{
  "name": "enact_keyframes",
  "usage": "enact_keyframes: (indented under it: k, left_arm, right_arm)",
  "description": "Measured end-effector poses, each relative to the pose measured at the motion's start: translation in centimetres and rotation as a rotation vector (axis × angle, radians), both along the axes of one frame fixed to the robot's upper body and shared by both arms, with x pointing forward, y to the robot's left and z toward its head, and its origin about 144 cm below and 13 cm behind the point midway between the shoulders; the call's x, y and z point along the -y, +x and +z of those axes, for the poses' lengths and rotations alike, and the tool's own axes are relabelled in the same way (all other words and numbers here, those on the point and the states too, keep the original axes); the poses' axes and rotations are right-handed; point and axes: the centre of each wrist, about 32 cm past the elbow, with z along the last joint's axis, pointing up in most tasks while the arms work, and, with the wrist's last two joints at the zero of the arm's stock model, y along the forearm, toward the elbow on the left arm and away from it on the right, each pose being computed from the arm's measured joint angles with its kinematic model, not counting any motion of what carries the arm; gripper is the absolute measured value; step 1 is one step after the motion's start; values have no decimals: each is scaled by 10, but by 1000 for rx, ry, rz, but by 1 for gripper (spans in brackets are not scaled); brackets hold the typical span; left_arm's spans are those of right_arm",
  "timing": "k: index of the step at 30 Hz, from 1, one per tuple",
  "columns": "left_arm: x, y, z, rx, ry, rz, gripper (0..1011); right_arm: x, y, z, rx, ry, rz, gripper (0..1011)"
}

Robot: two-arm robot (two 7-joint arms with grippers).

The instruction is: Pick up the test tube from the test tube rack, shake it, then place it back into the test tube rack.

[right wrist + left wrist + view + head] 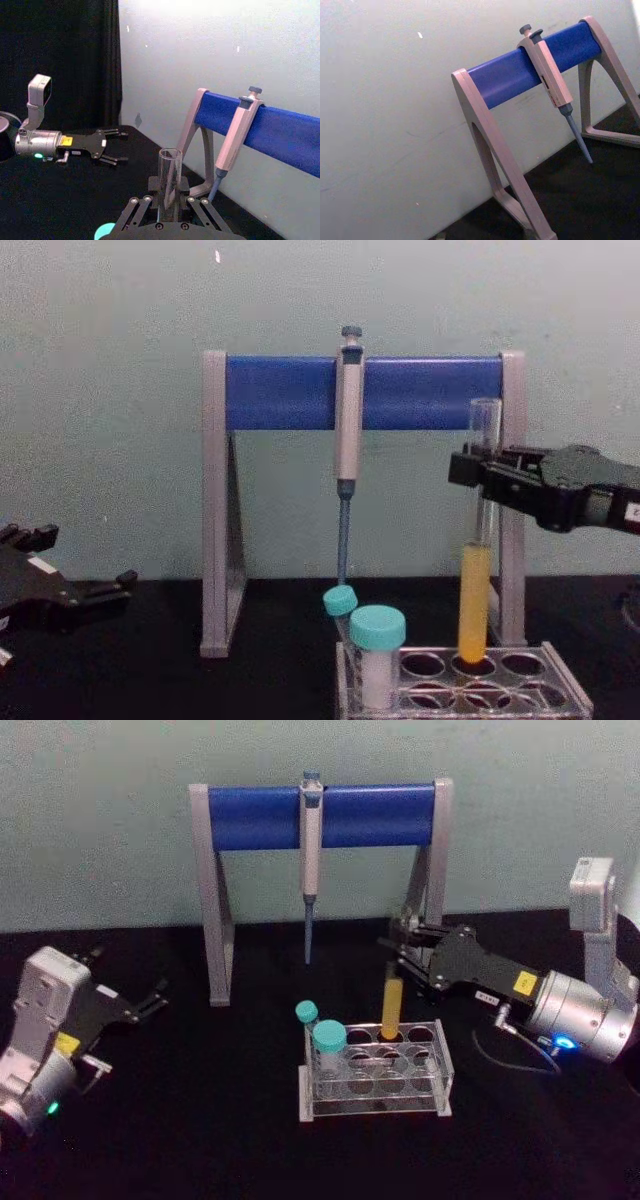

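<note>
Above black table (pixel 180 1120), right tool (pixel 480 472) tight around test tube (pixel 475 590).

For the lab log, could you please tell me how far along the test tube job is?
Done: the grasp of the test tube. In hand: the right gripper is around the upper part of the test tube, whose bottom is just over a back hole of the test tube rack. Left: the shake, if this is the pickup; I cannot tell. The left gripper sits open at the left.
</note>
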Motion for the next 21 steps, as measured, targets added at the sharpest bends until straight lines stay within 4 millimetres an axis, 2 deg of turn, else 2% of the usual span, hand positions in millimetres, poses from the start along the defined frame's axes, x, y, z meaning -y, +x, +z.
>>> enact_keyframes:
  k: [21]
  left_arm:
    - [0, 0, 0, 0, 0, 0, 1001]
  right_arm:
    - [-3, 5, -9, -44, -34, -7, 233]
